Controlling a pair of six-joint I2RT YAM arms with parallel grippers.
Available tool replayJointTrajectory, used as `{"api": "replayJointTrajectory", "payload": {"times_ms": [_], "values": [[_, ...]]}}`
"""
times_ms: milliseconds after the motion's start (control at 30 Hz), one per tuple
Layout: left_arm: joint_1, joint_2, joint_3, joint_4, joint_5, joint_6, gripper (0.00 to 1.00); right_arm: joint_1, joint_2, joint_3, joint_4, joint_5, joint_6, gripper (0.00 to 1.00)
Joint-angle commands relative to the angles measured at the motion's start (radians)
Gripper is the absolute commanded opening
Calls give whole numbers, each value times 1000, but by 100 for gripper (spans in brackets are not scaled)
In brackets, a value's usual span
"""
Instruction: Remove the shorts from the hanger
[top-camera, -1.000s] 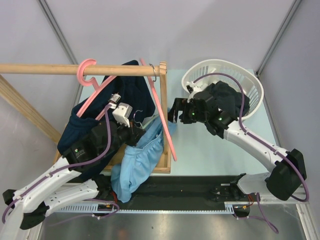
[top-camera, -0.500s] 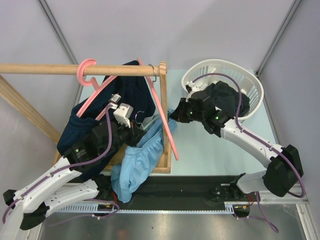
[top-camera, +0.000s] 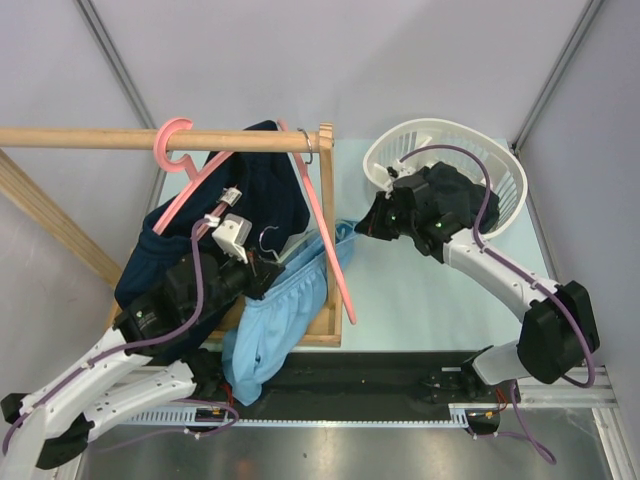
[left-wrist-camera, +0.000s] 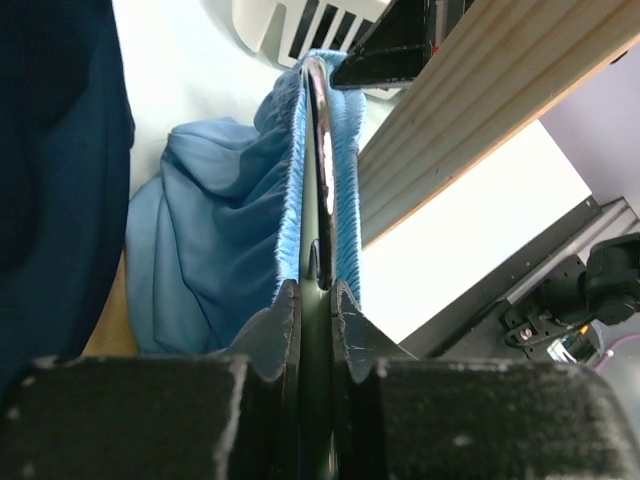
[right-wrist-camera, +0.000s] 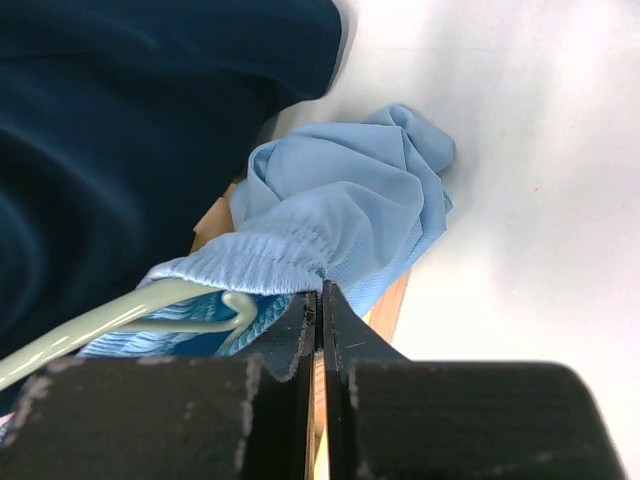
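Light blue shorts (top-camera: 275, 325) hang on a pale green hanger (right-wrist-camera: 110, 318), the waistband stretched along its bar. My left gripper (top-camera: 268, 268) is shut on that hanger; in the left wrist view the jaws (left-wrist-camera: 318, 290) clamp its bar, with blue fabric (left-wrist-camera: 210, 230) on both sides. My right gripper (top-camera: 362, 225) is at the waistband's right end. In the right wrist view its jaws (right-wrist-camera: 321, 292) are shut, pinching the corner of the blue waistband (right-wrist-camera: 340, 210). Dark navy shorts (top-camera: 260, 185) hang on a pink hanger (top-camera: 325, 240) hooked over the wooden rod (top-camera: 90, 138).
A white laundry basket (top-camera: 500, 160) at the back right holds dark shorts (top-camera: 455, 195). The rod's wooden frame (top-camera: 328, 200) stands between the arms, and its base lies under the blue fabric. The pink hanger's long arm slants across the blue waistband.
My right gripper went from open to shut on the corner of the blue waistband and drew slightly right. The left arm, still holding the hanger, shifted a little down and left.
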Motion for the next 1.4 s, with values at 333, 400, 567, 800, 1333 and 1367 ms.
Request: {"api": "replayJointTrajectory", "payload": {"times_ms": [333, 400, 567, 800, 1333, 1367], "values": [[-2, -120, -9, 155, -62, 32, 0, -161, -16, -42, -17, 61, -66, 0], [-2, -118, -3, 159, -61, 40, 0, -156, -28, -42, -3, 35, -75, 0], [-2, -131, -61, 280, -70, 34, 0, -93, -18, -42, 48, -44, -87, 0], [-2, -85, -145, 530, -180, 25, 0, -33, -10, -40, 137, -171, -12, 0], [-2, 55, -189, 932, -375, 298, 0, -66, -41, -23, 309, -294, 115, 0], [-2, 63, -157, 859, -392, 275, 0, -79, -44, -16, 304, -294, 120, 0]]}}
